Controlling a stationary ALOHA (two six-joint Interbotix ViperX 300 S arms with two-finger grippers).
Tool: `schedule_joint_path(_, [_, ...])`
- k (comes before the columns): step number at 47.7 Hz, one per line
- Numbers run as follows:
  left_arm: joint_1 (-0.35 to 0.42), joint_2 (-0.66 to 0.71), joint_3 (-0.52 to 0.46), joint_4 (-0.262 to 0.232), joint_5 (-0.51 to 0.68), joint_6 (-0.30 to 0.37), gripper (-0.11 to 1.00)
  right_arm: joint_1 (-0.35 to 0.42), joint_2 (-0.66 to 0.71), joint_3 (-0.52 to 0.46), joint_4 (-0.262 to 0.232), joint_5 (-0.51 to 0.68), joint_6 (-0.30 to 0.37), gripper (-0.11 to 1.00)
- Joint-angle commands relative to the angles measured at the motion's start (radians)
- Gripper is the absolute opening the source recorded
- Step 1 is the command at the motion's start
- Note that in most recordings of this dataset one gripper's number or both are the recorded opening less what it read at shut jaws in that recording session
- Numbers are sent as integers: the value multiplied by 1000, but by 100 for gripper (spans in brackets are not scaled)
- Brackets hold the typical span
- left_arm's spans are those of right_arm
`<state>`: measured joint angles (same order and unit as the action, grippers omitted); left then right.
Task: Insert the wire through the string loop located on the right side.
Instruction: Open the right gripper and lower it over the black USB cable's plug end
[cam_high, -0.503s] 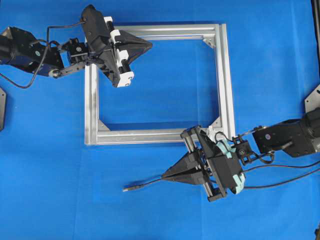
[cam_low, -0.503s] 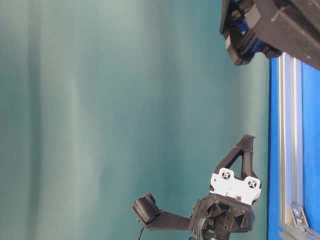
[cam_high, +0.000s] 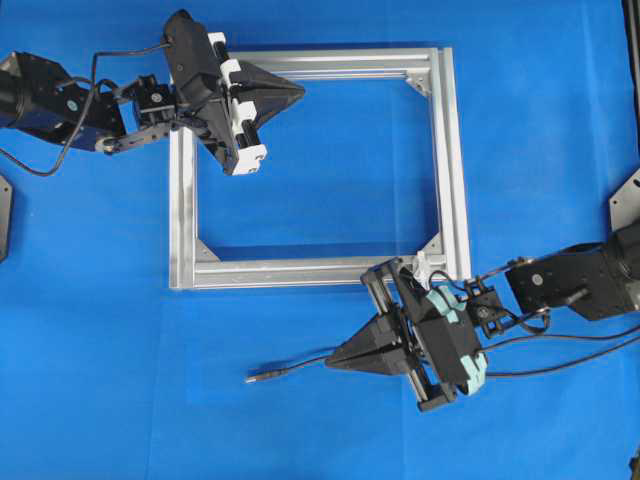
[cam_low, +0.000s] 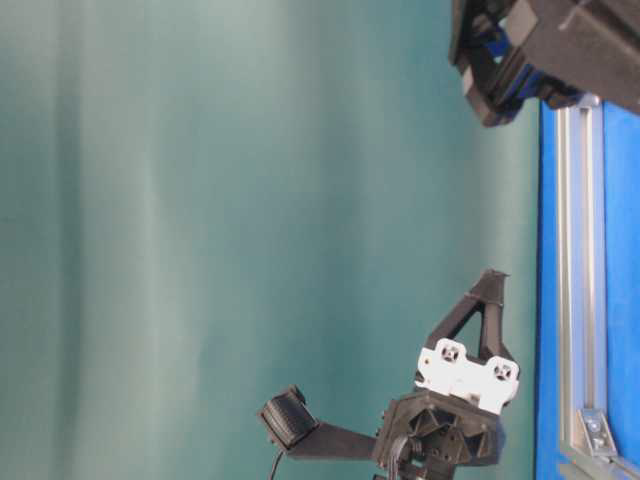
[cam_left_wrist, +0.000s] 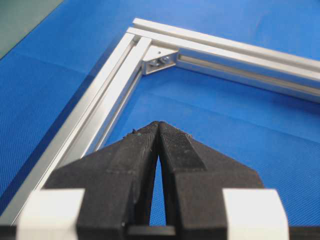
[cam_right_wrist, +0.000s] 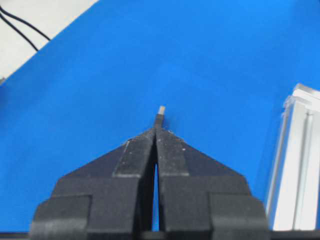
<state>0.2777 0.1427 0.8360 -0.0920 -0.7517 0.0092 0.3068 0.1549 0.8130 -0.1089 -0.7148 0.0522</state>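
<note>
We're seeing the wire (cam_high: 290, 370) lying level, tip pointing left; right end effector (cam_high: 332, 361) is shut and not holding it, left end effector (cam_high: 300, 92) pressed together; string loop indiscernible.

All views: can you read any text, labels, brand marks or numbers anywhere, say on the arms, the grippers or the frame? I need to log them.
None can be read.
Left gripper: no markings show.
Right gripper: no markings show.
Aluminium frame: bare metal, no label.
Blue mat: plain.
</note>
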Motion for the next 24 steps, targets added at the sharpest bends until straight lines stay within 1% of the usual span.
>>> schedule_joint_path(1, [2,-28,-14,3,-5,2,0,5,-35,-17,2,-3,11,-6])
schedule_joint_path(5, [2,-28,-15,3,-5,2,0,5,-35,-18,2,-3,21,-4])
schedule_joint_path(8, [2,-28,-15,3,-5,2,0,8,-32,-23,0,-2,32,2])
schedule_joint_path(11, [2,-28,-14,3,-5,2,0,11,-28,-29,2,2,46,12])
schedule_joint_path(15, [2,-28,-14,3,-5,2,0,11,-21,-40,9,15,67,32])
schedule_joint_path(18, [2,-28,-14,3,-5,2,0,12,-20,-43,12,25,69,51])
schedule_joint_path(19, [2,-29,-14,3,-5,2,0,12,-20,-44,14,25,69,59])
schedule_joint_path(24, [2,-29,-14,5,-5,2,0,12,-18,-48,15,21,69,87])
